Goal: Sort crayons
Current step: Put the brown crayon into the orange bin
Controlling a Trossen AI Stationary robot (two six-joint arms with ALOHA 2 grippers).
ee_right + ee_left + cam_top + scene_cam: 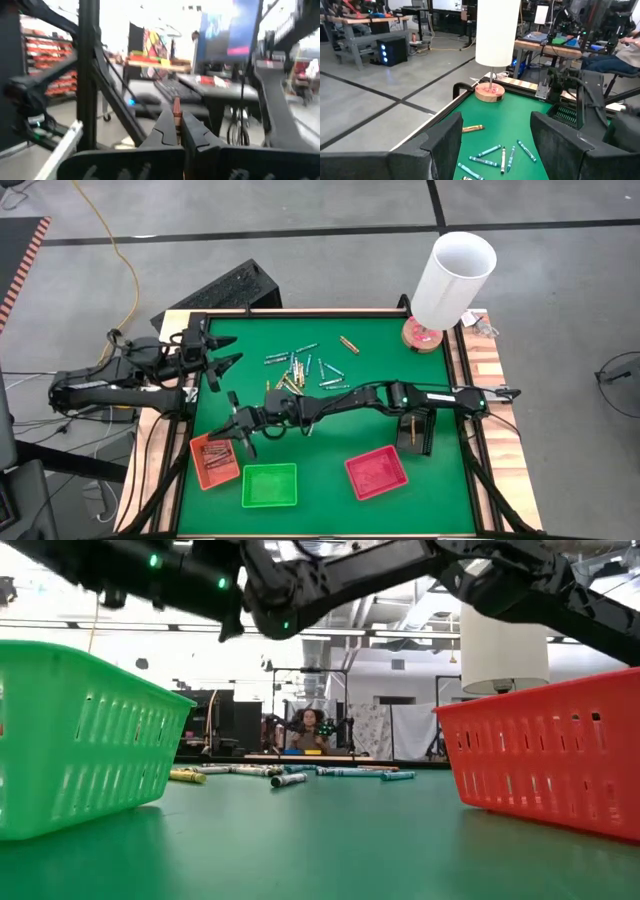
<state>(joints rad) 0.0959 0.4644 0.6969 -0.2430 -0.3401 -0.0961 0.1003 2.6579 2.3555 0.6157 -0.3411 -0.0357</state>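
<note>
Crayons on the desk: a loose heap of crayons (pixel 297 370) lies near the middle back of the green desk (pixel 400 400); one gold crayon (pixel 348 345) sits apart, nearer the lamp (pixel 452 280).
Crayon in hand: the right gripper (pixel 241 427) is clamped on a reddish-brown crayon (pixel 176 112), tip poking up between the closed fingers, hanging beside the orange tray (pixel 214 461).
Already sorted: dark reddish sticks lie in the orange tray; the green tray (pixel 270 485) and red tray (pixel 377 473) look bare.
Left gripper: the left gripper (pixel 222 363) waits at the desk's left edge, fingers spread wide, holding nothing.
Handling: I'd judge them light, stiff and brittle; paper wraps give some grip, yet round bodies roll. Pinch mid-length, across the stick.
Hard to see: whether the held crayon is over the tray or just short of it; which crayons in the heap overlap; the black tray by the right arm is mostly covered.
</note>
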